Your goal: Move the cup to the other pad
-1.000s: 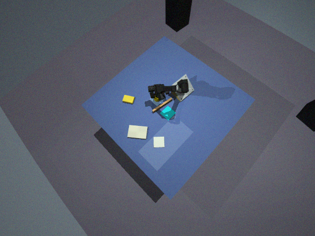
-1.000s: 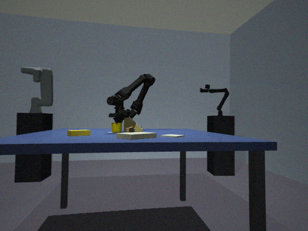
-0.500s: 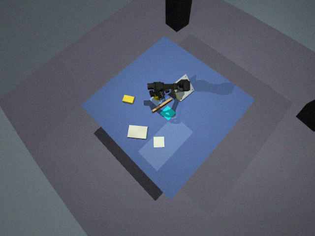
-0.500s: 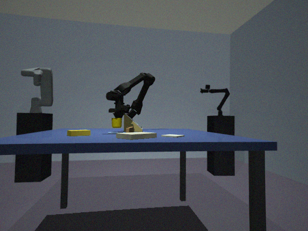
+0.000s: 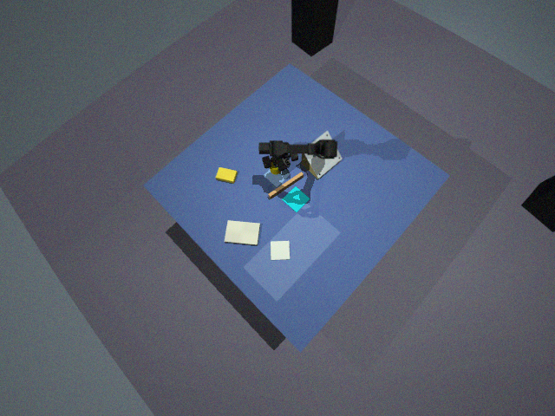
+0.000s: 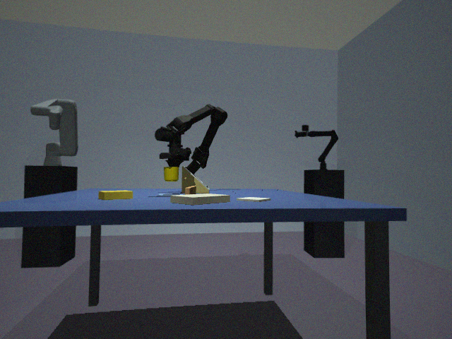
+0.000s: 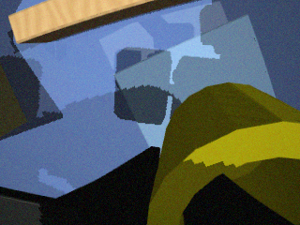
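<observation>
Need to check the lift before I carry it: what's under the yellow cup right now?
Open air: the cup, shut in the gripper, hangs above the table. The pale start pad lies below it. Marbles inside cannot be seen.

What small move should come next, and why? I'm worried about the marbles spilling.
Probably carry the cup level over the wooden bar toward the cyan pad. The gripper is shut on the cup, which hangs upright off the table, and the bar lies between it and that pad.
</observation>
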Tool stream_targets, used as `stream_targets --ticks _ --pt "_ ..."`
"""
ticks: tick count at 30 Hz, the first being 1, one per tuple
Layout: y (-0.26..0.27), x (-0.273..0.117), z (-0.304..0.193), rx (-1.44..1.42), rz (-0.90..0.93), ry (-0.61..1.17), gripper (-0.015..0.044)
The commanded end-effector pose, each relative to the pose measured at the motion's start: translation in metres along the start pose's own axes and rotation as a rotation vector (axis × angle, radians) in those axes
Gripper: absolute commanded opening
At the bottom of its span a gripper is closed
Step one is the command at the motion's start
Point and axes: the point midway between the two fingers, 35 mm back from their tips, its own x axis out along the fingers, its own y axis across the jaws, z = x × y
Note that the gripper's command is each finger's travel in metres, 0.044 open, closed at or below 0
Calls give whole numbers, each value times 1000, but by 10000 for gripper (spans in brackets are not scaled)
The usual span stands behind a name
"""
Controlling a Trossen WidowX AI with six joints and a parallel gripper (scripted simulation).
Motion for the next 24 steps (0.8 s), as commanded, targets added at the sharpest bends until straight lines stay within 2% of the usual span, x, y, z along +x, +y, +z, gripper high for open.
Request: stream_targets --ticks 1,13,24 --pt "0 0 0 0 -1 0 0" --pt "0 0 2 0 -1 0 0" --pt "8 -1 24 -2 1 1 0"
